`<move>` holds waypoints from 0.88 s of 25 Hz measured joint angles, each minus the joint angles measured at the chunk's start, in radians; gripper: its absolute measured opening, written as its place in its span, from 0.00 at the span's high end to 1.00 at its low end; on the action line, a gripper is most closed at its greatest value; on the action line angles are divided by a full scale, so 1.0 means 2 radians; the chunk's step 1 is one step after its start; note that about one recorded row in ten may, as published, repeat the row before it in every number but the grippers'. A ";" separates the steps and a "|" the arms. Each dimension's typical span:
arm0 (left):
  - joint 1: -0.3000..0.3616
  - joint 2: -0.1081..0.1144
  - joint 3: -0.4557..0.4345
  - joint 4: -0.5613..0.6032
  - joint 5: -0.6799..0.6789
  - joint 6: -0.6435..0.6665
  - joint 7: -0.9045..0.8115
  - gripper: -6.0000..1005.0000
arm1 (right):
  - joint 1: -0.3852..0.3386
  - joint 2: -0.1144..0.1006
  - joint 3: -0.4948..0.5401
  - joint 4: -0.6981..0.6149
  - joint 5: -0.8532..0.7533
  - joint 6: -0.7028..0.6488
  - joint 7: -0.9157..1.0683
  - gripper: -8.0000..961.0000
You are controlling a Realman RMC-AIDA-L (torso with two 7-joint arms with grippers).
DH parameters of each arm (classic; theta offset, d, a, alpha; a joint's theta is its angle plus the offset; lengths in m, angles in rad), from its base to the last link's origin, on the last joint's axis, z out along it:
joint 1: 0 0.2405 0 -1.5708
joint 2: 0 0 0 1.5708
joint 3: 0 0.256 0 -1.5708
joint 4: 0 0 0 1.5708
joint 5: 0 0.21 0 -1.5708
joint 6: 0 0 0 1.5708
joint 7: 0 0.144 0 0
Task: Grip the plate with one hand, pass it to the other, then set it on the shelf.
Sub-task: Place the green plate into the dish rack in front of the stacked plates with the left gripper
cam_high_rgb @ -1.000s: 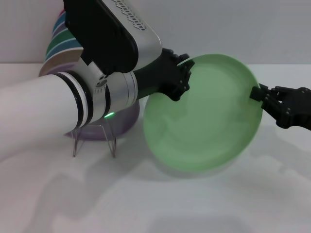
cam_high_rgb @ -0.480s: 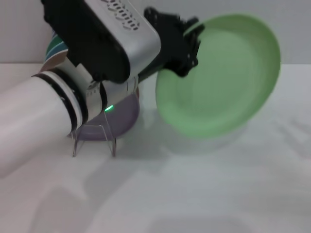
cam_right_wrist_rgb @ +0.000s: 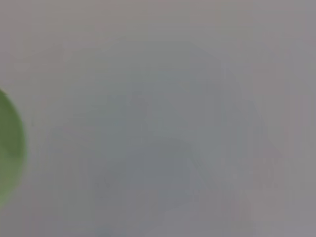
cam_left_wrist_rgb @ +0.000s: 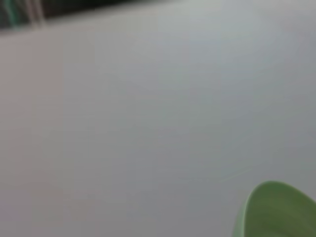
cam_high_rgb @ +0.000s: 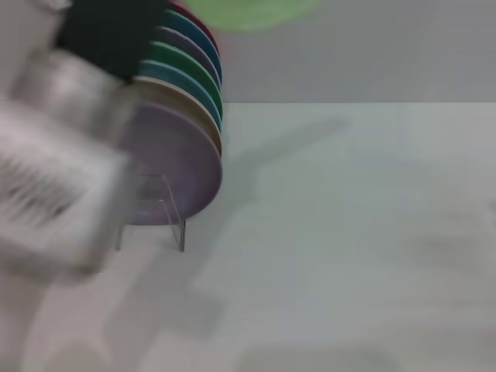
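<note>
The pale mint-green plate (cam_high_rgb: 249,11) hangs in the air at the top edge of the head view, where only its lower rim shows. My left arm (cam_high_rgb: 66,155), thick and white-and-silver, rises at the left toward it and carries it. The grip itself lies above the picture's edge. The plate's rim also shows close in the left wrist view (cam_left_wrist_rgb: 282,212), and a green patch sits at the edge of the right wrist view (cam_right_wrist_rgb: 9,148). The metal wire shelf (cam_high_rgb: 172,225) stands on the table at the left. My right arm and gripper are out of view.
A lilac plate (cam_high_rgb: 177,167) leans upright on the wire stand. A row of coloured plates (cam_high_rgb: 194,74) stands on edge behind it. The white table (cam_high_rgb: 349,232) stretches to the right and front.
My left arm has swung the mint plate up and to the left, from table height to the top of the view. My right gripper let go of it and withdrew out of view.
</note>
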 joint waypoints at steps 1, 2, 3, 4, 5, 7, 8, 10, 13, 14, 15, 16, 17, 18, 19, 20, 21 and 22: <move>0.000 0.004 -0.003 0.015 0.016 0.029 -0.023 0.93 | 0.001 0.000 -0.001 0.000 0.000 -0.001 0.000 0.46; -0.004 0.018 -0.019 0.074 0.062 0.126 -0.120 0.93 | 0.002 -0.001 -0.001 0.000 -0.001 -0.001 0.000 0.46; -0.009 0.026 -0.030 0.107 0.069 0.170 -0.164 0.93 | 0.004 -0.001 -0.001 -0.001 -0.001 -0.002 0.000 0.46; -0.013 0.031 -0.035 0.129 0.070 0.192 -0.186 0.93 | 0.006 -0.001 -0.001 -0.002 -0.001 -0.002 0.000 0.46; -0.013 0.031 -0.035 0.129 0.070 0.192 -0.186 0.93 | 0.008 -0.002 -0.001 -0.002 -0.001 -0.002 -0.001 0.46; -0.037 0.046 -0.061 0.228 0.070 0.284 -0.249 0.93 | 0.012 -0.002 -0.002 -0.002 -0.001 -0.003 -0.001 0.46; -0.054 0.050 -0.074 0.293 0.070 0.329 -0.274 0.93 | 0.016 -0.003 -0.002 -0.002 -0.001 -0.004 -0.001 0.46; -0.086 0.055 -0.090 0.384 0.071 0.389 -0.311 0.93 | 0.018 -0.003 -0.001 -0.003 -0.001 -0.005 -0.001 0.46; -0.139 0.066 -0.099 0.522 0.071 0.464 -0.360 0.93 | 0.024 -0.003 -0.001 -0.004 -0.002 -0.007 0.001 0.46; -0.164 0.072 -0.097 0.590 0.071 0.491 -0.382 0.93 | 0.025 -0.003 -0.001 -0.005 -0.002 -0.007 0.001 0.46; -0.172 0.074 -0.096 0.609 0.070 0.497 -0.388 0.93 | 0.026 -0.003 -0.001 -0.006 -0.002 -0.007 0.002 0.46; -0.182 0.076 -0.093 0.638 0.071 0.508 -0.398 0.93 | 0.027 -0.003 -0.002 -0.007 -0.002 -0.006 0.002 0.46; -0.188 0.078 -0.091 0.658 0.070 0.514 -0.405 0.93 | 0.028 -0.003 -0.003 -0.008 -0.002 -0.005 0.003 0.46; -0.193 0.079 -0.088 0.676 0.070 0.520 -0.408 0.93 | 0.028 -0.003 -0.008 -0.009 -0.002 -0.004 0.003 0.46; -0.196 0.080 -0.083 0.687 0.071 0.522 -0.407 0.93 | 0.028 -0.003 -0.008 -0.009 -0.002 -0.004 0.003 0.46; -0.196 0.081 -0.079 0.690 0.071 0.521 -0.403 0.93 | 0.029 -0.003 -0.011 -0.009 -0.002 -0.003 0.003 0.46; -0.197 0.083 -0.074 0.695 0.071 0.519 -0.398 0.93 | 0.030 -0.003 -0.013 -0.009 -0.002 -0.003 0.004 0.46; -0.199 0.085 -0.068 0.701 0.071 0.518 -0.397 0.93 | 0.031 -0.003 -0.014 -0.010 -0.002 -0.003 0.004 0.46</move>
